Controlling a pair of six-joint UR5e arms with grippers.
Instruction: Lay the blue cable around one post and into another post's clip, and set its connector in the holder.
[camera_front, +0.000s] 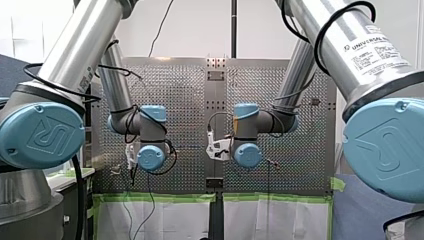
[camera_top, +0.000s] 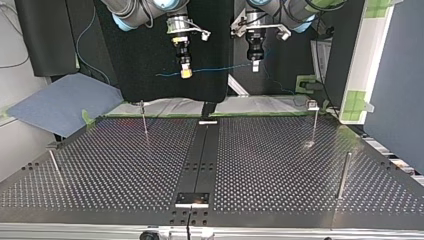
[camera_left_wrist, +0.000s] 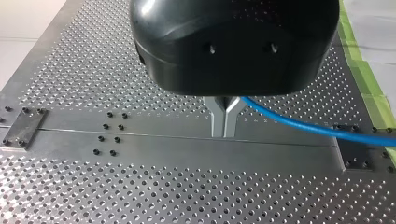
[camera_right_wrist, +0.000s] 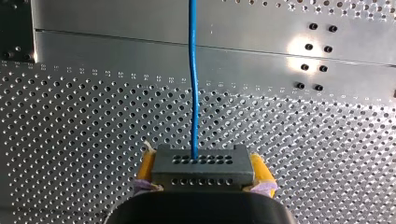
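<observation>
My right gripper (camera_right_wrist: 202, 164) is shut with its yellow pads (camera_right_wrist: 146, 167) on a dark grey connector (camera_right_wrist: 201, 176). The blue cable (camera_right_wrist: 193, 79) leaves the connector and runs straight ahead over the perforated table. My left gripper (camera_left_wrist: 225, 126) has its metal fingers shut on the blue cable (camera_left_wrist: 299, 125), which trails off to one side. In the top view both grippers hang high above the table's far edge. My right gripper (camera_top: 186, 73) is at the left and my left gripper (camera_top: 255, 66) at the right, with the cable (camera_top: 220, 69) stretched between them.
Thin posts stand on the perforated table (camera_top: 270, 165): one at the far left (camera_top: 144, 120), one with a clip head at the far right (camera_top: 314, 122), one near right (camera_top: 343, 175) and one near left (camera_top: 54, 165). A small plate (camera_top: 192, 199) sits on the centre strip.
</observation>
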